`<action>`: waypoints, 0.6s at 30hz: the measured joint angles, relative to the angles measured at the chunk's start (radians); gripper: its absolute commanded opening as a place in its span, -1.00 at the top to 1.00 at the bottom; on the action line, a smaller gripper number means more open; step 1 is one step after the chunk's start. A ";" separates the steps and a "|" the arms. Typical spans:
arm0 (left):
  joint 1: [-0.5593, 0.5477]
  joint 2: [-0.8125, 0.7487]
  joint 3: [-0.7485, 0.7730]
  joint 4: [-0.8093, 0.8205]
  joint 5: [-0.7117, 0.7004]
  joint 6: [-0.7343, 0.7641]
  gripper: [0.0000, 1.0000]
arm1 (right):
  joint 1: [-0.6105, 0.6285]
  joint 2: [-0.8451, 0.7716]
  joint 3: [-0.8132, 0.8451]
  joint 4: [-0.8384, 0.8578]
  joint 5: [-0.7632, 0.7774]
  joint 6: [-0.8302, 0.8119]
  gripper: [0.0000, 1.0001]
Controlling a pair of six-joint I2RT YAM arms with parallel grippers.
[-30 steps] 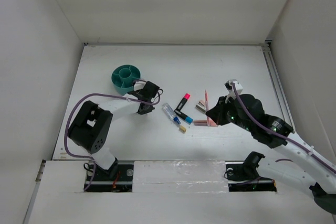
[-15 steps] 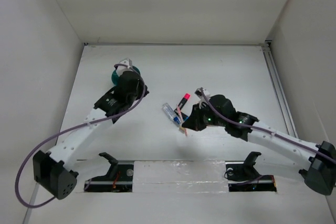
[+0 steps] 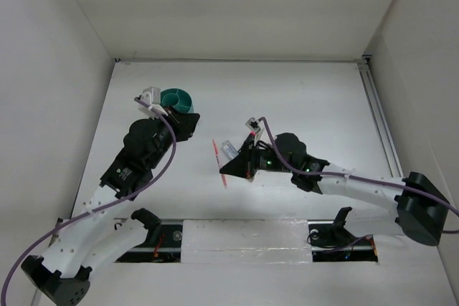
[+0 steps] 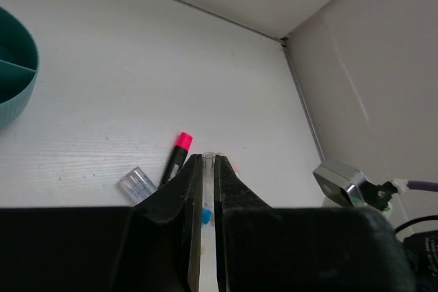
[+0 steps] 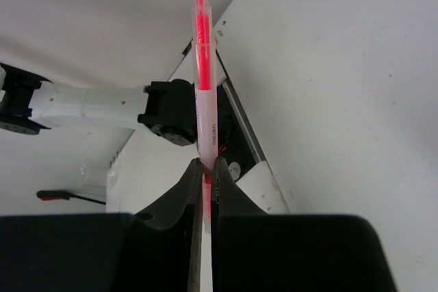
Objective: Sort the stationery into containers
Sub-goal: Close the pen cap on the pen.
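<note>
Pink pen (image 5: 203, 66), pinched by the right gripper (image 5: 207, 163), should be stood upright over the cup (image 3: 178, 97) before release; left gripper (image 4: 207, 159) closed.

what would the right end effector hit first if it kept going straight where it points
Probably the white and black left arm, lying straight ahead in the right wrist view. The right end effector, shut on a thin pink-red plastic pen, points toward it, but depth is unclear.
</note>
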 measured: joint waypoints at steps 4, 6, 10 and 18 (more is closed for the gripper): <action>0.000 -0.032 -0.053 0.058 0.055 0.003 1.00 | 0.014 0.081 0.000 0.095 -0.015 0.031 1.00; 0.000 -0.045 -0.073 0.074 0.081 0.007 1.00 | 0.026 0.103 0.000 0.130 -0.018 0.039 1.00; 0.000 -0.051 -0.080 0.097 0.116 0.010 1.00 | 0.038 0.122 0.004 0.172 -0.024 0.051 1.00; 0.000 -0.059 -0.097 0.137 0.156 0.011 1.00 | 0.038 0.123 0.025 0.204 -0.011 0.057 1.00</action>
